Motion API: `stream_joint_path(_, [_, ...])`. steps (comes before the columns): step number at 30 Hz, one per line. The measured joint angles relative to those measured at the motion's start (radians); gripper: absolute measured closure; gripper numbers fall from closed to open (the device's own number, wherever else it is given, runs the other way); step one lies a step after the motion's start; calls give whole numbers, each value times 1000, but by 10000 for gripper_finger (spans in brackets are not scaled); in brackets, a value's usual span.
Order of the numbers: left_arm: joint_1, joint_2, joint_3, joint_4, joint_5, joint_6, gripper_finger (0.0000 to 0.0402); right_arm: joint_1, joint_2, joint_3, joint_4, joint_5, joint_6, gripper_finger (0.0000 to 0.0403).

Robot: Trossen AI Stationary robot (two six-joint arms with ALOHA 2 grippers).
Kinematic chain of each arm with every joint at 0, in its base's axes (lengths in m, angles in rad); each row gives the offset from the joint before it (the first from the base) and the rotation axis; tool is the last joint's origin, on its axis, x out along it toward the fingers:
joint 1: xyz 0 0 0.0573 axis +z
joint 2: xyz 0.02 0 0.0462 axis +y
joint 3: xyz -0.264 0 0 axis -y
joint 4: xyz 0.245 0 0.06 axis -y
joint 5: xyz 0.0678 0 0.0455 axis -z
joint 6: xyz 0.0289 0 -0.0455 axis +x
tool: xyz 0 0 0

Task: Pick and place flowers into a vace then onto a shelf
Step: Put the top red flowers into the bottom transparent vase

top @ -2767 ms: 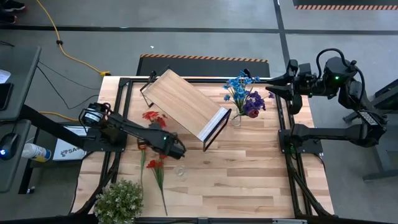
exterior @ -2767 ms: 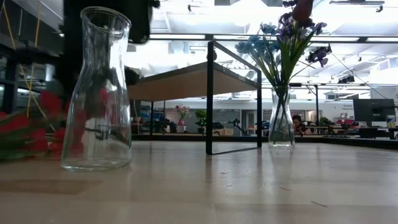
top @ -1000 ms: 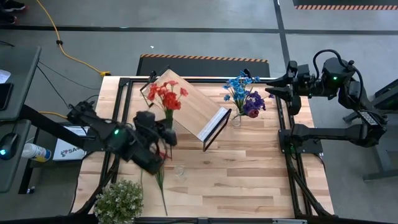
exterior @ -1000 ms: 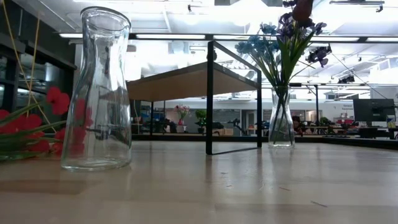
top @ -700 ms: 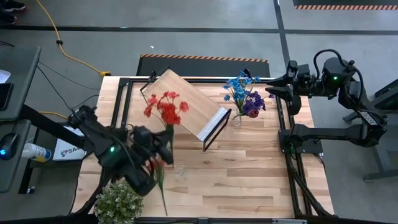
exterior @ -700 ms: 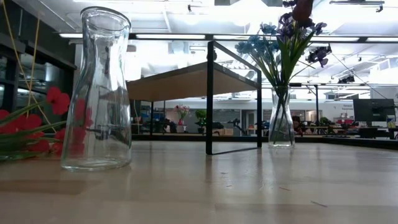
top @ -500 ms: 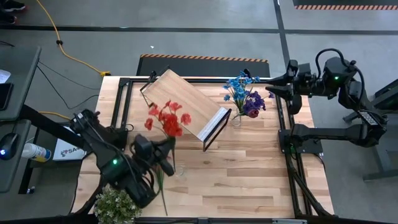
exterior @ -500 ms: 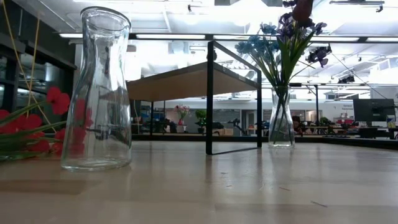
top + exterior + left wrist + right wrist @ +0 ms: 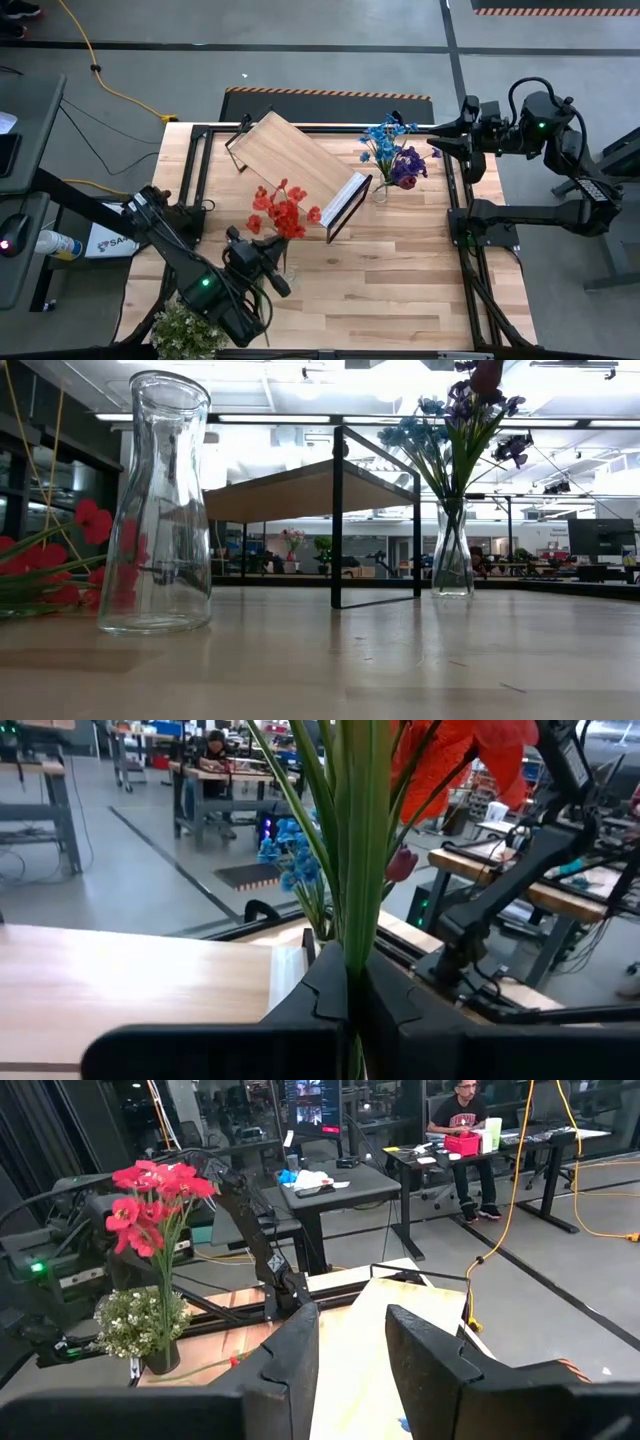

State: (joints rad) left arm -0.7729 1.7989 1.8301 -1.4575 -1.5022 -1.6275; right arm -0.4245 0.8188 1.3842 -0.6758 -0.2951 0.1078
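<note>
High view. Counter (image 9: pixel 400 290): slatted light wood. Shelf (image 9: pixel 296 165): light-wood board on a black frame, set diagonally at the far middle. Left gripper (image 9: pixel 271 262): at the near left of the counter, clamped tight on the stems of a red flower bunch (image 9: pixel 281 209), blooms raised above the counter just in front of the shelf's near edge. Empty glass vase (image 9: pixel 289 275): just beside the left gripper. Filled vase (image 9: pixel 380 192): beside the shelf's right end bracket, holding blue and purple flowers (image 9: pixel 392 150). Bushy pale plant (image 9: pixel 186 331): near left corner. Right gripper (image 9: pixel 437 142): waiting at the far right edge, near the blue and purple flowers, holding nothing.

Low view. Empty glass vase (image 9: pixel 158 510): upright on the counter, close at left. Red blooms (image 9: pixel 48 560): lying low behind it at the left edge. Shelf (image 9: pixel 310 490): middle distance on black legs. Filled vase (image 9: pixel 452 555): to its right, upright, blue and purple flowers above.

Left wrist view. Left gripper (image 9: pixel 346 992): fingers pressed together on green stems (image 9: pixel 358 840); red petals at top. Blue flowers (image 9: pixel 292 855) beyond.

Right wrist view. Right gripper (image 9: pixel 352 1350): fingers apart by a moderate gap, empty. Red flower bunch (image 9: pixel 150 1200) upright across the counter. A seated person (image 9: pixel 463 1125) at a desk behind.
</note>
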Motion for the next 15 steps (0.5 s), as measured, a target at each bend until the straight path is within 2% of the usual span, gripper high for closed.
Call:
stream_joint_path(8, [0,18,-23,0,1,-3,364,0,0,0,0,-2,22,292])
stream_joint_path(15, [0,20,-124,2,-6,-162,361,0,0,0,0,-3,23,292])
